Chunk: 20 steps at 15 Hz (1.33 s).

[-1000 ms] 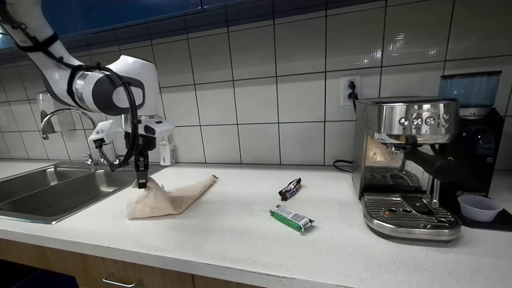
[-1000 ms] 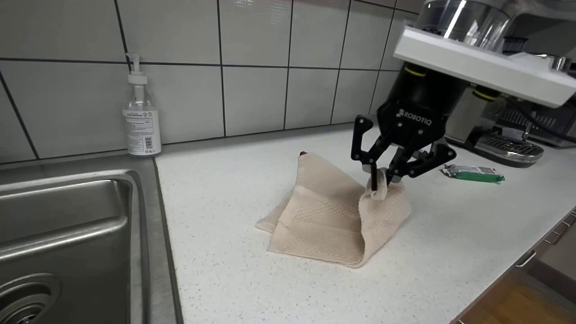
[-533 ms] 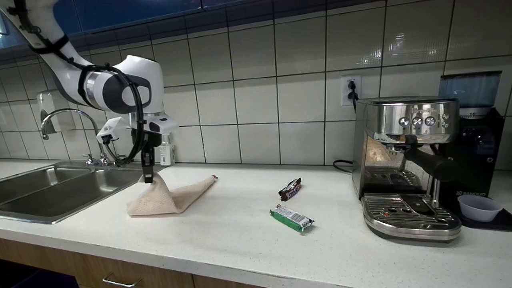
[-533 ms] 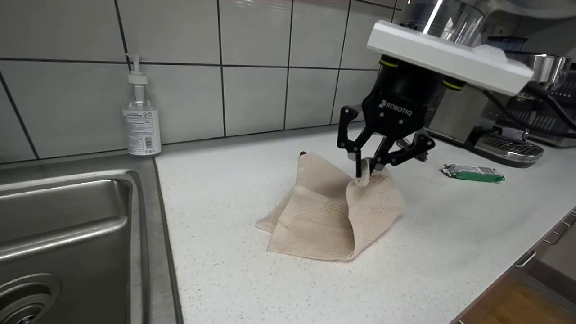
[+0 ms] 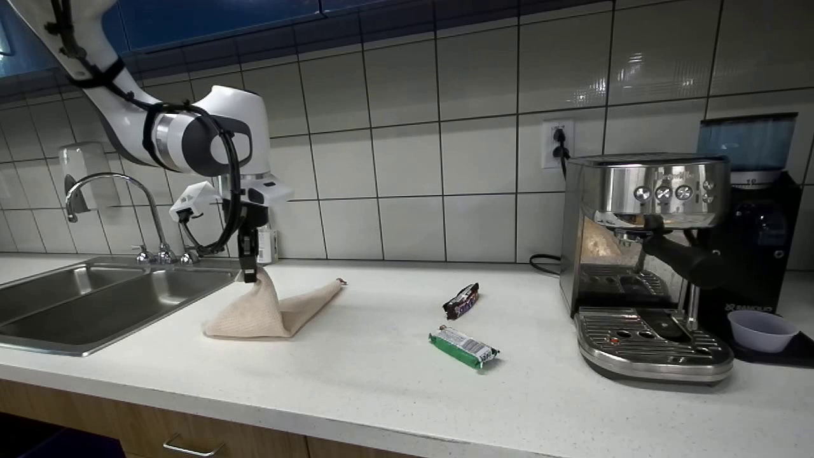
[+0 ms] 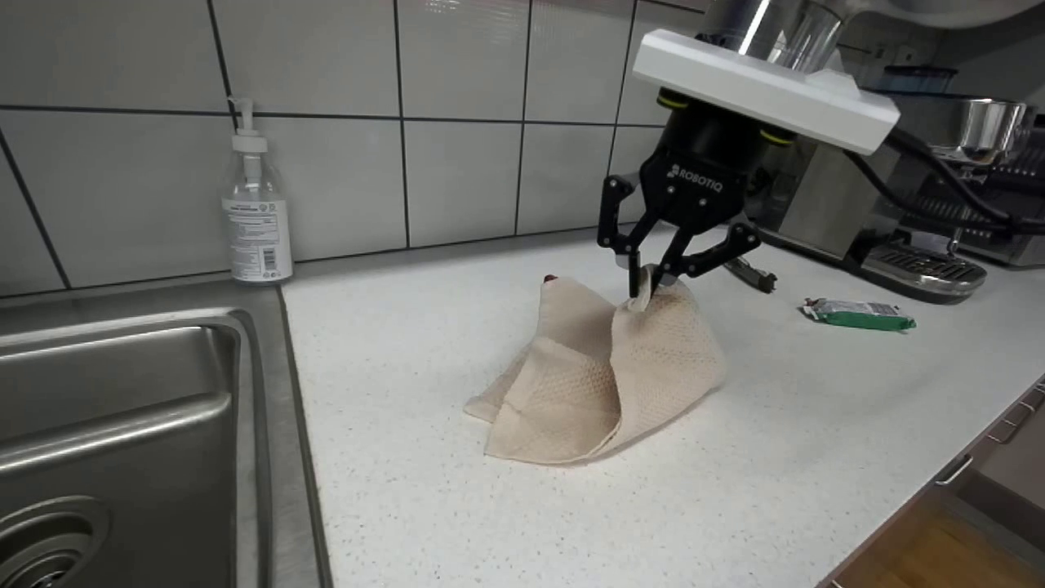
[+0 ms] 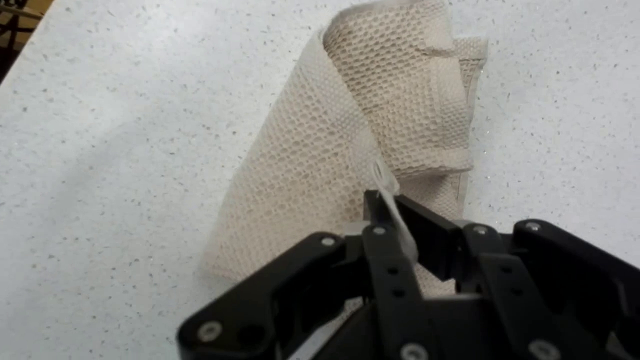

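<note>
Here the claw points downward, drawn narrow, and it has a good pinch of the beige cloth! The cloth rises to a peak under that grip, while its lower part spreads in folds over the white worktop; an exterior view catches the hollow beneath the lifted side. In the wrist view, a thin pale edge runs up between the black fingers, with open mesh weave on either side of the fold. One far corner lies low, a small dark red mark at its end.

Now to the surroundings: the steel sink sits near the cloth but apart from it, a curved faucet rising behind. A clear pump bottle stands upright by the tiled wall. Across the worktop, well apart from the cloth, lie two wrapped bars, a dark bar nearer the wall and a green bar nearer the front edge. Beyond them stands the coffee machine, a black grinder just beside it, and a pale purple bowl at the grinder's foot.
</note>
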Each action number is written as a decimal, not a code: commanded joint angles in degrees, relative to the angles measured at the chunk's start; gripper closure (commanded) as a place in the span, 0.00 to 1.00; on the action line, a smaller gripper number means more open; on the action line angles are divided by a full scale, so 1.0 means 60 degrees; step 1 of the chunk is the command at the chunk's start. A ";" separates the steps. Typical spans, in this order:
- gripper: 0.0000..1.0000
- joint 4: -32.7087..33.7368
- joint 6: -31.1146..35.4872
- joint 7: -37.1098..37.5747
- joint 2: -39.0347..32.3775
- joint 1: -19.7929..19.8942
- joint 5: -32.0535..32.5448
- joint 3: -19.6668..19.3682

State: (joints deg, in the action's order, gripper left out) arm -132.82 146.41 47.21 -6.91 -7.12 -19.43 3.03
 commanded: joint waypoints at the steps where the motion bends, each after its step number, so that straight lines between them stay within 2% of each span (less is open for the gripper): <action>1: 0.98 0.0548 -0.0175 0.0553 -0.0303 0.0034 0.0346 -0.0041; 20: 0.98 0.1996 -0.0283 0.1920 -0.1329 -0.0026 0.0978 -0.0431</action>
State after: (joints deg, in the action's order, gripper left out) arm -123.68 146.31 55.77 -13.48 -7.14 -15.25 1.07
